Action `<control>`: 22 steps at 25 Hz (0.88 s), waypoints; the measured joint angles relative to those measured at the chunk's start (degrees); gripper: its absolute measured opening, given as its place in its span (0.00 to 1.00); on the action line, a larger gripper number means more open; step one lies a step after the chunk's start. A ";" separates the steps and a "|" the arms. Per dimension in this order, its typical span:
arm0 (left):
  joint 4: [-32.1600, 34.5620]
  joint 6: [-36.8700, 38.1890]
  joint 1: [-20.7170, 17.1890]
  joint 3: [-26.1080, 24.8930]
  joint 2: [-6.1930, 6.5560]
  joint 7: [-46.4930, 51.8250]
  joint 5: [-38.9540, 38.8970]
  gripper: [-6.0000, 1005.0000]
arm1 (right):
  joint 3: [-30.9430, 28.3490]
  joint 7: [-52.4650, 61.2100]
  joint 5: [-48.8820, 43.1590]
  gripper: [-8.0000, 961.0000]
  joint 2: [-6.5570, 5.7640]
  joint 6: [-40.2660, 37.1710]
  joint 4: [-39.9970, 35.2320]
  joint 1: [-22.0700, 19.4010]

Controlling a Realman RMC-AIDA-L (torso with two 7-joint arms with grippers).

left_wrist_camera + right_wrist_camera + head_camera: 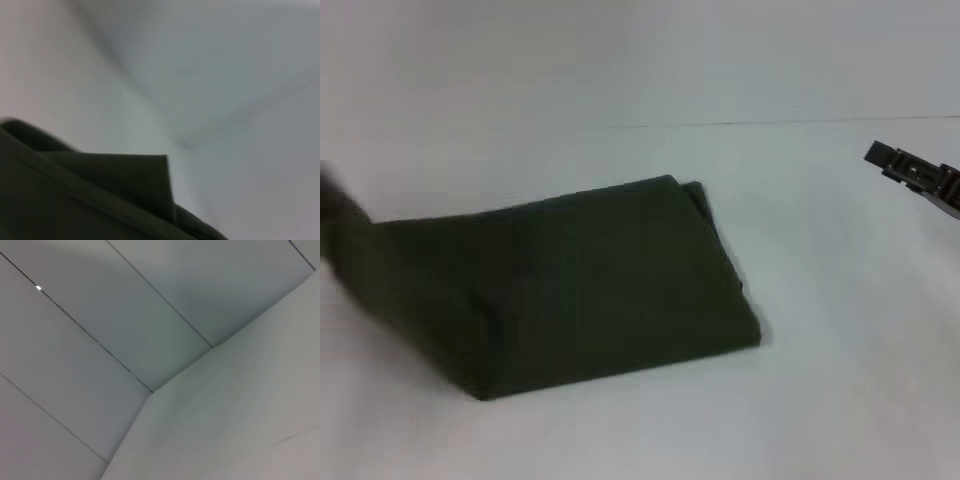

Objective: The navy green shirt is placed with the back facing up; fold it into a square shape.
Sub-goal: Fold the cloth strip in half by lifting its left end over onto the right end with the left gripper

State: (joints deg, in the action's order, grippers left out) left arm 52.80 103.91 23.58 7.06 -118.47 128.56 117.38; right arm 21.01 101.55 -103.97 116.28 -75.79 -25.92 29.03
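Left gripper (335, 205): showed only as a dark blur at the left edge of the head view, at or just beside the shirt's left end. It was nearly shut, and most likely had hold of the cloth.

Navy green shirt (570, 285): lay on the white table (840, 380), left of centre in the head view, folded into a compact, roughly four-sided slab of dark olive cloth. Its plain side faced up; no lettering showed. The right part lay flat with a clean near edge. The left end was less tidy and ran out toward the left gripper. At the far right corner a second layer peeked out just past the top layer's edge.

Shirt up close (90, 195): in the left wrist view, dark cloth filled the lower part of the picture, with a folded corner standing up against the pale table.

Right gripper (912, 175): hung at the right edge of the head view, well apart from the shirt, touching nothing. Its opening could not be told.

Right wrist view: showed only pale surfaces with thin dark seams.
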 joint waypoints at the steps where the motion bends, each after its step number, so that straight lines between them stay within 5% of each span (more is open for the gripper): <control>1: -0.15 1.05 1.32 1.85 -1.04 -0.06 -1.71 0.04 | -0.13 -0.17 0.00 0.70 -0.01 -0.16 -0.01 -0.42; 4: -1.17 1.14 6.41 8.82 -4.51 -0.67 -4.74 0.04 | -0.20 -1.08 -0.01 0.70 -0.09 -0.95 0.03 -1.71; 6: -4.69 -0.70 9.61 12.85 -5.68 -2.28 -5.73 0.04 | -0.16 -1.54 -0.01 0.70 -0.27 -1.36 0.07 -2.32; 9: -17.60 -7.00 14.79 17.95 -5.60 -8.13 -8.45 0.04 | 0.05 -1.72 -0.02 0.70 -0.69 -2.13 0.05 -3.21; 14: -39.57 -22.70 22.66 19.39 -5.98 -23.06 -10.30 0.04 | 0.30 -2.76 -0.19 0.70 -1.37 -3.05 -0.16 -3.70; 17: -53.38 -33.35 26.96 17.28 -6.17 -33.68 -13.71 0.05 | 0.38 -3.21 -0.39 0.70 -1.80 -2.99 -0.19 -3.32; 22: -62.78 -38.36 26.33 9.88 -6.19 -45.90 -14.23 0.08 | 1.45 -3.89 -0.90 0.70 -1.61 -2.37 -0.10 0.33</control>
State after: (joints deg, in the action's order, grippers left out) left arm -9.98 65.56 49.92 16.95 -124.65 82.67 103.15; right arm 22.46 97.66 -104.87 114.66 -78.16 -26.02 29.35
